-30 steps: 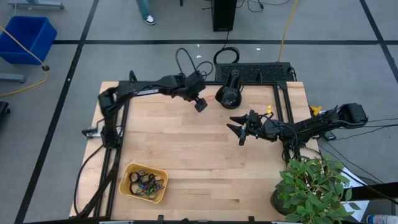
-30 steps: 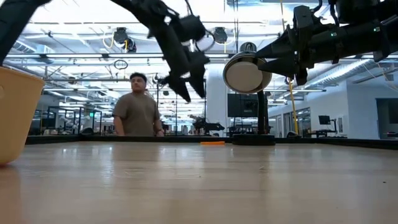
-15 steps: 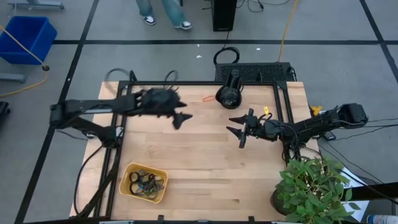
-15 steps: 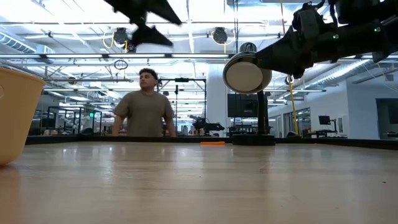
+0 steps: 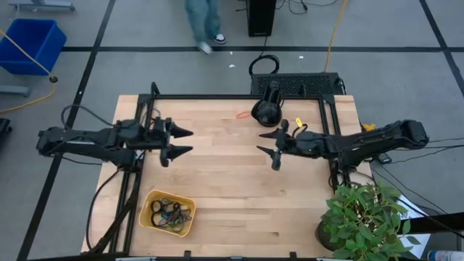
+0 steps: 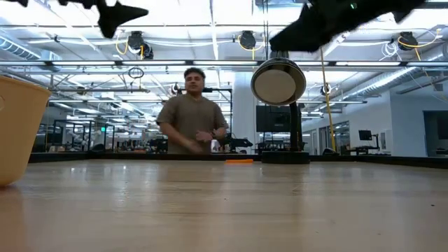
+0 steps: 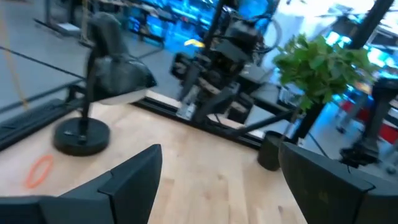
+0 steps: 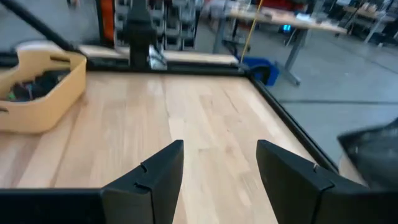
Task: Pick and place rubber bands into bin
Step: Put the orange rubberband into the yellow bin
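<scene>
Wooden table [image 5: 232, 188]: both arms raised, left gripper [image 5: 181, 141], right gripper [image 5: 267, 143] fingers apart.

The table [image 5: 239, 181] is pale, smooth wood with visible plank seams, the bin [image 5: 148, 198] matt orange-yellow plastic holding rubbery rubber bands [image 5: 170, 214], and the lamp [image 5: 267, 110] glossy black.

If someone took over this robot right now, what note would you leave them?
Left gripper: open, empty, above the table's left side.
Right gripper: open, empty, above the middle-right.
Bin: near front-left corner, with a heap of rubber bands inside.
Left: one orange rubber band on the wood by the desk lamp at the back. No other loose ones visible.
</scene>
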You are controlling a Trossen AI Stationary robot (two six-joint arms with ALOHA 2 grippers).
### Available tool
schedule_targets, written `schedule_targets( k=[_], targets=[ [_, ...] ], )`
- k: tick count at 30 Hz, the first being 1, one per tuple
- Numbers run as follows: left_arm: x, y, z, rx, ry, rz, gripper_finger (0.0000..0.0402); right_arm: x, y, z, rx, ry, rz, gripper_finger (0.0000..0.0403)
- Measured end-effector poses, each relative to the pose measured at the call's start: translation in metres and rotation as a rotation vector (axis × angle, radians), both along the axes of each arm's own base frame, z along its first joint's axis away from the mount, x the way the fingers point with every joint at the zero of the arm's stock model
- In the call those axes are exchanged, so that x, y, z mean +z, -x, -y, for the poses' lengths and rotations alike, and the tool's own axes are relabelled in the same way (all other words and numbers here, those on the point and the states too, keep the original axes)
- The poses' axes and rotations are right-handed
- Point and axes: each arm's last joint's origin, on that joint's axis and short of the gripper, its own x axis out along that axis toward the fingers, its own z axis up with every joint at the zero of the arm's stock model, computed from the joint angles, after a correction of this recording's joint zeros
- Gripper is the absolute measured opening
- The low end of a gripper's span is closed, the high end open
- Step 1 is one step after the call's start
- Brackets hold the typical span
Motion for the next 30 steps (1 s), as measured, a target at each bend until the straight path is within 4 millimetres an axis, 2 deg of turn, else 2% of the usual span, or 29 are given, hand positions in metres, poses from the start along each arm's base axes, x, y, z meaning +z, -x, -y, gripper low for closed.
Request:
schedule_targets(
  k=[6,14,17,21,30],
  targets=[
    [-0.013,0.021,-0.003,0.069,0.002,0.043,0.0329,0.04,-0.023,-0.001,0.008,0.032,-0.136,0.0196],
    [-0.027,0.026,-0.003,0.071,0.021,0.018,0.0332,0.056,-0.069,0.004,0.016,0.103,-0.396,0.0196],
    [-0.029,0.026,-0.003,0.071,0.023,-0.007,0.033,0.051,-0.089,0.014,-0.016,0.092,-0.488,0.0196],
    [-0.031,0.026,-0.003,0.071,0.026,-0.02,0.0326,0.036,-0.111,0.024,-0.046,0.086,-0.525,0.0196],
    [-0.035,0.026,-0.003,0.072,0.027,-0.065,0.0328,-0.023,-0.141,0.035,-0.094,0.035,-0.656,0.0196]
  ],
)
